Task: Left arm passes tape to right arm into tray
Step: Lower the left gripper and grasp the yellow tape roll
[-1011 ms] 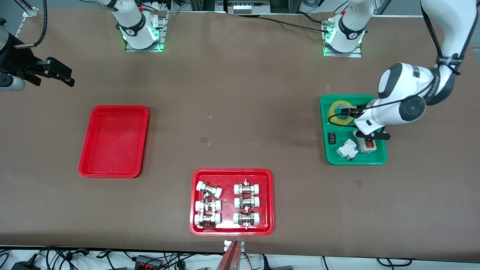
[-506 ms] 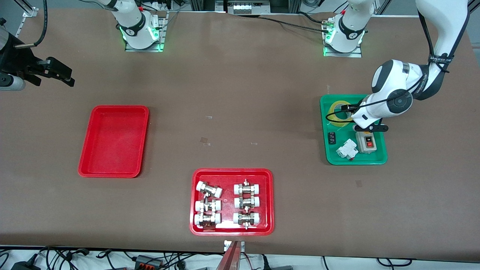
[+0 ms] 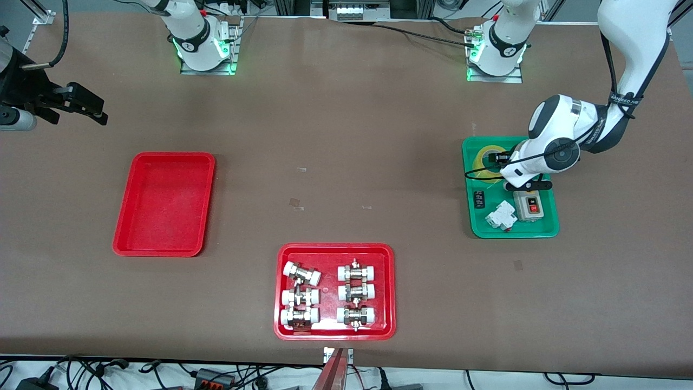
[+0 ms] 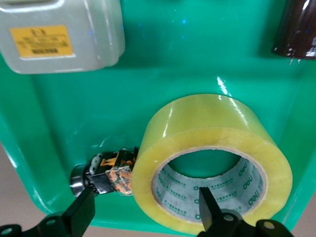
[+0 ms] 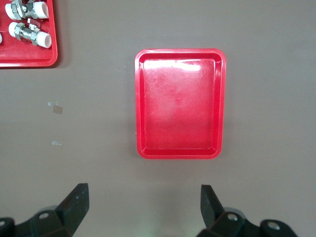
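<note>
Left gripper [image 4: 145, 212] has dropped lower into the green tray [image 3: 546, 230] than a second ago, fingers apart, one inside the tape [image 4: 212, 168] core, one outside: grasp imminent. Right gripper [image 5: 143, 207] waits, spread wide, high above the empty red tray [image 5: 180, 103].

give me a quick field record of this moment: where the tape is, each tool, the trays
tape: yellow roll lying flat in the green tray, not lifted
left tool: open, low over the tape, one finger inside the core, the other outside the roll's wall
right tool: open, holding nothing, waiting in the air at the right arm's end of the table
plain red tray: nothing in it
fittings tray: red, with white-capped metal fittings, nearest the front camera
also in green tray: grey switch box, white breaker
</note>
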`<state>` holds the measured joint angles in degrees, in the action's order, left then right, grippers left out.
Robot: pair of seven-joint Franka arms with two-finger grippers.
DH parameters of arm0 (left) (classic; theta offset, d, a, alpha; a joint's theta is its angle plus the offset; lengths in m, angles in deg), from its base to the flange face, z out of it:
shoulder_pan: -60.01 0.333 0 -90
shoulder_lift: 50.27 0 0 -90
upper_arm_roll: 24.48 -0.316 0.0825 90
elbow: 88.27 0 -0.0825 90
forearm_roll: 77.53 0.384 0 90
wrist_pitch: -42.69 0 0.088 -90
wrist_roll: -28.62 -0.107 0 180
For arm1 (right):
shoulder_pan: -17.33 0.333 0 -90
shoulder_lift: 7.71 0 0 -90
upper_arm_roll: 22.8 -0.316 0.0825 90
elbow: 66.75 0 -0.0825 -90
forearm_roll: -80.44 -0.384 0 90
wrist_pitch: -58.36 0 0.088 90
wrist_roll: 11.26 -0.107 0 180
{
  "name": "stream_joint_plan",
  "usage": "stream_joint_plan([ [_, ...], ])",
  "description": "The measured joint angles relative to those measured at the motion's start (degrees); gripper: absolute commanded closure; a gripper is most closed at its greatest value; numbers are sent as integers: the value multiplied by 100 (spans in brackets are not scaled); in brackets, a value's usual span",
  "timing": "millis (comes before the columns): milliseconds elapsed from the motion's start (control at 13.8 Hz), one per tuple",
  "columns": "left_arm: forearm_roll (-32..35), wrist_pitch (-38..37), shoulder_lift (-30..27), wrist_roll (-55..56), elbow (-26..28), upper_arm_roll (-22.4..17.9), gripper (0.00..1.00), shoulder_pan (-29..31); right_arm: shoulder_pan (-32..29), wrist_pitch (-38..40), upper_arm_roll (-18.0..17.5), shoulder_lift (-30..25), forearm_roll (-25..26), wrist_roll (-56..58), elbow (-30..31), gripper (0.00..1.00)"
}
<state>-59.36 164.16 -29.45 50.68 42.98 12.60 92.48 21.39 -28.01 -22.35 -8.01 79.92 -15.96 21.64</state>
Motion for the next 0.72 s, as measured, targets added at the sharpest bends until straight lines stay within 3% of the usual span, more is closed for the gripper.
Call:
stream_joint_plan([
  [72,0,2,35,15,0,0,55,0,0,0,-1,0,0,0,0,0],
  [217,3,2,49,20,0,0,85,0,1,0,-1,0,0,1,0,0],
  [361,31,3,49,20,0,0,99,-1,1,0,-1,0,0,1,0,0],
  [722,124,-14,34,23,-46,12,99,-5,2,0,-2,0,0,2,0,0],
])
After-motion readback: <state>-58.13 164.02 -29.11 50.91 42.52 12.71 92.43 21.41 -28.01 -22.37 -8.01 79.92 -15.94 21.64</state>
